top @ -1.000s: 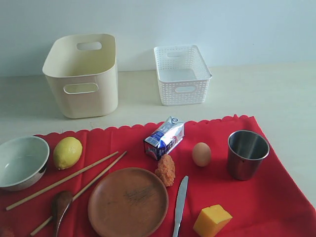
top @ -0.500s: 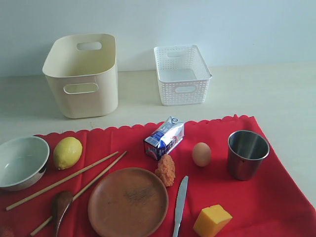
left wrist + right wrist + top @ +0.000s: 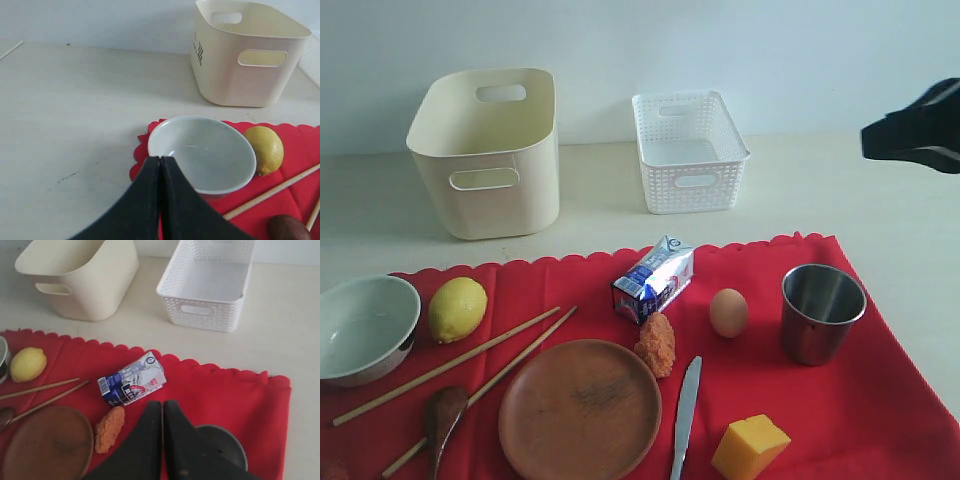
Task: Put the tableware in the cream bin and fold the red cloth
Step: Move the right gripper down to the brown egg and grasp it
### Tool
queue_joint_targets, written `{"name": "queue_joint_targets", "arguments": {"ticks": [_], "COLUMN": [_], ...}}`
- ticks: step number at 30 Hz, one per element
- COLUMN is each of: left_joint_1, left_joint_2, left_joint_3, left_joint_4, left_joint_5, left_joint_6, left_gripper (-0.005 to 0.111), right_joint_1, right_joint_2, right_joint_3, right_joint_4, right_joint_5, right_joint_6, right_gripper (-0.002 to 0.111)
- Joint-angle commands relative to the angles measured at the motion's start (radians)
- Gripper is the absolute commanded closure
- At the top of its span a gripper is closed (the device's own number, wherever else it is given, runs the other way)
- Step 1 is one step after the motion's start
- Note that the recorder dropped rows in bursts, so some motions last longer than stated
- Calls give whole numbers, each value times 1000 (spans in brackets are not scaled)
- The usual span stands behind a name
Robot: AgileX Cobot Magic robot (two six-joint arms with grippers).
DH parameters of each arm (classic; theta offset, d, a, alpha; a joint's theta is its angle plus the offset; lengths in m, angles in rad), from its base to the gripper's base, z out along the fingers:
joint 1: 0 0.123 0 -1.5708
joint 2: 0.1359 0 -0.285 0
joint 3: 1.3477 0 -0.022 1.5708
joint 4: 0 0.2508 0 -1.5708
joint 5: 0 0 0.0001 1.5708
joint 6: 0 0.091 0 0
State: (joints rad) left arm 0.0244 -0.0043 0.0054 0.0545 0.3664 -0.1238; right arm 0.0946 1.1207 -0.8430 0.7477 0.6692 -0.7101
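Big bright red scalloped cloth (image 3: 890,390) lies flat on near tabletop (image 3: 840,190). On it, left to right: white bowl (image 3: 365,325), two long wooden chopsticks (image 3: 450,368), brown wooden spoon (image 3: 445,412), round brown wooden plate (image 3: 580,410), steel knife (image 3: 685,405), steel cup (image 3: 822,312). Tall cream plastic bin (image 3: 488,160) stands far left, off the cloth. Left fingers (image 3: 145,200) pressed together, empty, near bowl. Right fingers (image 3: 147,445) closed, empty, raised at right.

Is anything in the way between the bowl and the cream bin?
No, nothing visible. Only the cloth edge and bare table lie between the bowl and the bin; the lemon sits off that path.
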Motion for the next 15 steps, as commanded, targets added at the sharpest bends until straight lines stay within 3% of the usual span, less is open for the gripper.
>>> {"name": "queue_joint_targets", "arguments": {"ticks": [1,10,15], "left_joint_1": [0,0,0], "left_joint_2": [4,4,4], "left_joint_3": [-5,-5,-5], "left_joint_4": [5,5,5], "left_joint_5": [-10,-10,-10], "left_joint_6": [-1,-1,-1], "left_gripper": [107,107,107], "right_joint_1": [70,190,254], "right_joint_2": [177,414,517], "right_joint_3": [-135,-278,-312], "right_joint_4": [-62,-189,-395], "right_joint_5": [55,127,129], "right_joint_6": [-32,3,147], "right_gripper": [88,53,41]}}
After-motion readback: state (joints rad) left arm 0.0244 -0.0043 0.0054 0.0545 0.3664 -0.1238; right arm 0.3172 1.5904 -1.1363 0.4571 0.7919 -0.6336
